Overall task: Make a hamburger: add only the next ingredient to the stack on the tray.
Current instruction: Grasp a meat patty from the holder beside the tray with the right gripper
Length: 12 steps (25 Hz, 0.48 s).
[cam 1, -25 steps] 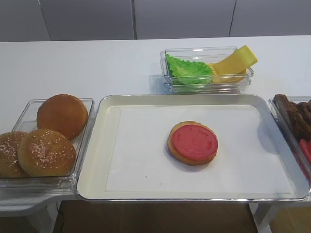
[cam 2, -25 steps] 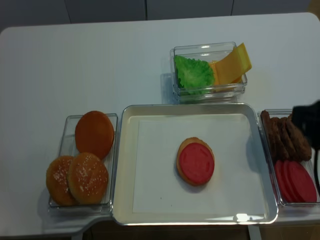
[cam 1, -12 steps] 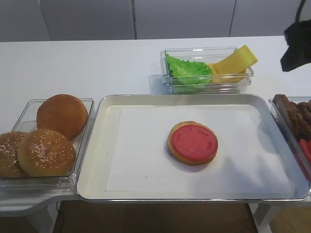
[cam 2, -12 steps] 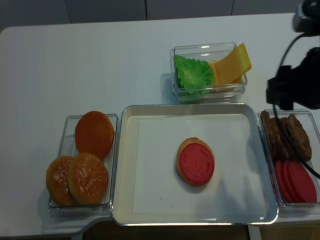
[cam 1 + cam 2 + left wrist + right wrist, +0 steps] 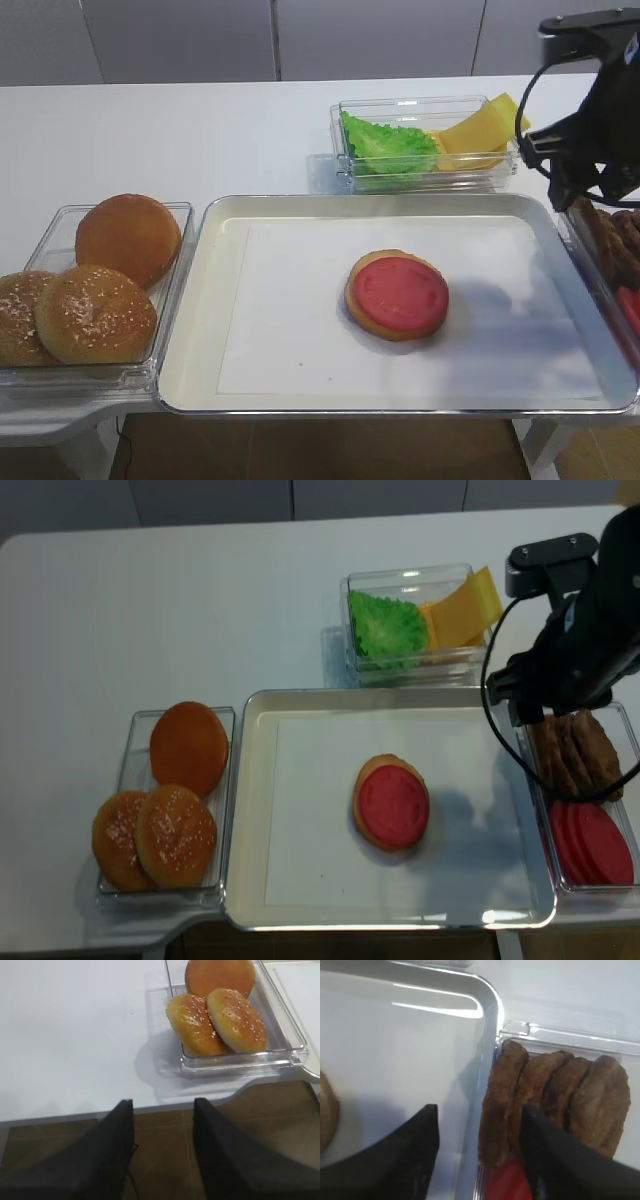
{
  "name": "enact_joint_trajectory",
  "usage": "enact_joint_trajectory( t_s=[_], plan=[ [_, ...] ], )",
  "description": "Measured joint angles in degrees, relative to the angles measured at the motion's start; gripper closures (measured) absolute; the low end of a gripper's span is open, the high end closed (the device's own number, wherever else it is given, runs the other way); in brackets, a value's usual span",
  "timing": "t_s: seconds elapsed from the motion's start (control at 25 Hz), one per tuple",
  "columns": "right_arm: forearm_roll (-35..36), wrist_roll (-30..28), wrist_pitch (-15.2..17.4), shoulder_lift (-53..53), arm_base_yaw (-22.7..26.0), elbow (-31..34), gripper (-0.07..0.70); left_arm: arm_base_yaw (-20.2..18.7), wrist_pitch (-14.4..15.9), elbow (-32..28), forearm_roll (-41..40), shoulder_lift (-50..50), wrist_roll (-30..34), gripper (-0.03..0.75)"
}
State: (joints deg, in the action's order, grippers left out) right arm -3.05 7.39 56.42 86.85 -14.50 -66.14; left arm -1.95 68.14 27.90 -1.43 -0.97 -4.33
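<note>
The right tool (image 5: 479,1150) hangs open and empty above the meat patties (image 5: 552,1102), upright in a clear container right of the tray (image 5: 250,810). They look stiff, light; pinch the leftmost patty's faces.

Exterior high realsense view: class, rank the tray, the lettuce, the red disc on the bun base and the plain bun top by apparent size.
1. Tray, by far the largest.
2. Plain bun top.
3. Red disc and lettuce: too alike to separate, and the container wall partly hides the lettuce.
</note>
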Motion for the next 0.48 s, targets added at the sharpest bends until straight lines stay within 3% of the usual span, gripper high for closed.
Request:
enact_joint_trajectory(
  t_s=[0.48],
  plan=[
    [-2.45, 0.00, 0.09, 4.13, 0.00, -0.18, 0.326, 0.00, 0.00, 0.00, 0.00, 0.00, 0.00, 0.416]
  ],
)
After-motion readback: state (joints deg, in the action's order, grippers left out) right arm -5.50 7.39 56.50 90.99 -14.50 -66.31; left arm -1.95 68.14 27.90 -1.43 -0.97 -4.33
